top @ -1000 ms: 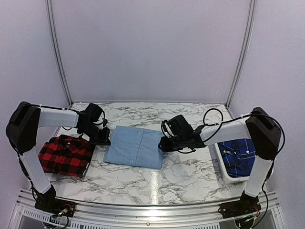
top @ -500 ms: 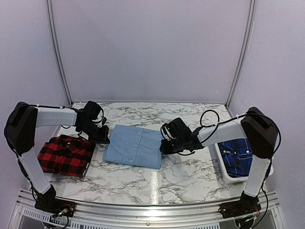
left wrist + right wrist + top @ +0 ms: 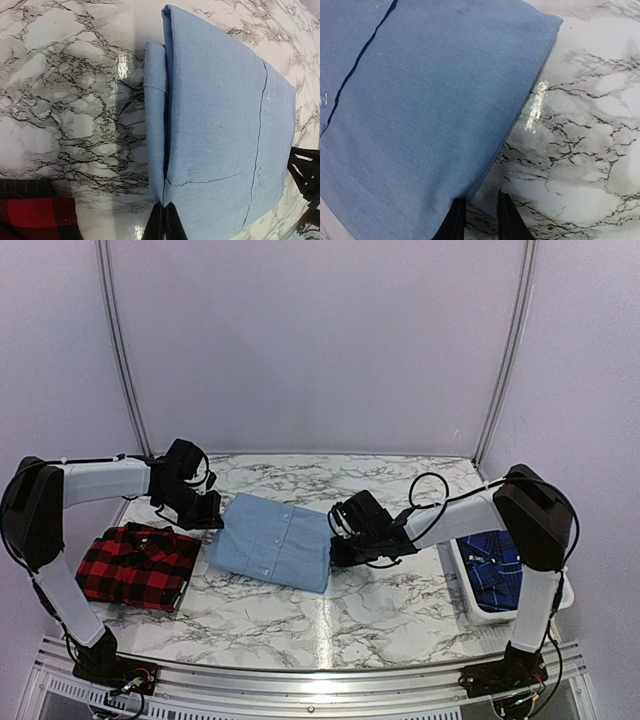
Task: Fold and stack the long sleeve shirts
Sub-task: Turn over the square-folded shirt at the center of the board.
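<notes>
The left end effector [image 3: 162,216] was fully closed, its tips meeting at the edge of the light blue shirt [image 3: 220,125]. Cloth was pinched between them. The right end effector [image 3: 480,200] stood at a narrow gap at the shirt's opposite, right edge. Bare worktop [image 3: 580,150] showed between its fingers, and it held nothing. The shirt lay folded at the middle of the worktop, between the two end effectors. The red-and-black check shirt [image 3: 135,565] lay folded at the near left. The dark blue plaid shirt [image 3: 497,570] sat in a white bin [image 3: 465,595] at the right.

We judged the step in hand to be the transfer of the blue shirt onto the check shirt. Doing it well called for three things:

1. Catching every layer at both edges before lifting.
2. Raising both sides level so the fold held.
3. Squaring the edges over the check shirt before release.

Only the left wrist view showed a folded strip projecting past one edge, a layer a shallow grip could miss. Only the top view showed the check shirt's full outline and the plaid shirt in its bin.
</notes>
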`<state>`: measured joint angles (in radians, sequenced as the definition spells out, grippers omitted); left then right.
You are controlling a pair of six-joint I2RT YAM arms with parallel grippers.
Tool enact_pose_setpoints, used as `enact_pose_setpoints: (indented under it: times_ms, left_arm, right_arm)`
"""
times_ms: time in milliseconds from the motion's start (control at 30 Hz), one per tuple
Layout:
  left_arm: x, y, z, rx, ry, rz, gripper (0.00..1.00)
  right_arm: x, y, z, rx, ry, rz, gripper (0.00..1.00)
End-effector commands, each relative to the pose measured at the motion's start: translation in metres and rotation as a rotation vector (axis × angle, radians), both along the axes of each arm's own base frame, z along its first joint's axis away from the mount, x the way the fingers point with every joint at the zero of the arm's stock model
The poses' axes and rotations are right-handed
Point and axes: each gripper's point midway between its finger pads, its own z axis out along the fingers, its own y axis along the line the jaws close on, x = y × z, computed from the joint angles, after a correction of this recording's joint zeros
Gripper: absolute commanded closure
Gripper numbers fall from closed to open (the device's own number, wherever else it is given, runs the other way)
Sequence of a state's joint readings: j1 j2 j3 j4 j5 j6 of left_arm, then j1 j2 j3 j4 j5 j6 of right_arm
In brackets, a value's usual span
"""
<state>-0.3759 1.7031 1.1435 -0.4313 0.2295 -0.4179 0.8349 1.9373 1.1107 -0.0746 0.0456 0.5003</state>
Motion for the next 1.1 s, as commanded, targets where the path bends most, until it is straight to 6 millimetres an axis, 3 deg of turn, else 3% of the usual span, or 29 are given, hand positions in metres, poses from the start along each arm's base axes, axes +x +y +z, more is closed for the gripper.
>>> enact_pose_setpoints:
  times_ms: [0, 300, 400, 700, 833, 933, 1067]
  left_arm:
    - [0.004, 0.008, 0.024, 0.01, -0.045, -0.019, 1.0]
    - [0.013, 0.034, 0.053, 0.05, -0.067, -0.148, 1.0]
    - [0.011, 0.038, 0.053, 0.076, -0.048, -0.18, 1.0]
    - [0.02, 0.073, 0.042, 0.256, -0.005, -0.091, 1.0]
    - [0.02, 0.09, 0.059, 0.324, -0.02, -0.037, 1.0]
    - [0.017, 0.09, 0.078, 0.306, -0.053, -0.018, 1.0]
    - [0.012, 0.103, 0.085, 0.363, -0.061, 0.007, 1.0]
  right_arm:
    - [0.0, 0.011, 0.012, 0.01, -0.005, 0.026, 0.8]
    - [0.023, -0.019, 0.062, -0.008, -0.099, 0.001, 0.78]
    - [0.027, -0.02, 0.076, -0.005, -0.126, 0.021, 0.77]
    - [0.025, -0.015, 0.086, 0.015, -0.135, 0.064, 0.77]
    - [0.024, -0.012, 0.093, 0.028, -0.142, 0.08, 0.77]
    - [0.024, -0.012, 0.098, 0.033, -0.154, 0.082, 0.77]
    - [0.021, -0.006, 0.098, 0.059, -0.135, 0.106, 0.76]
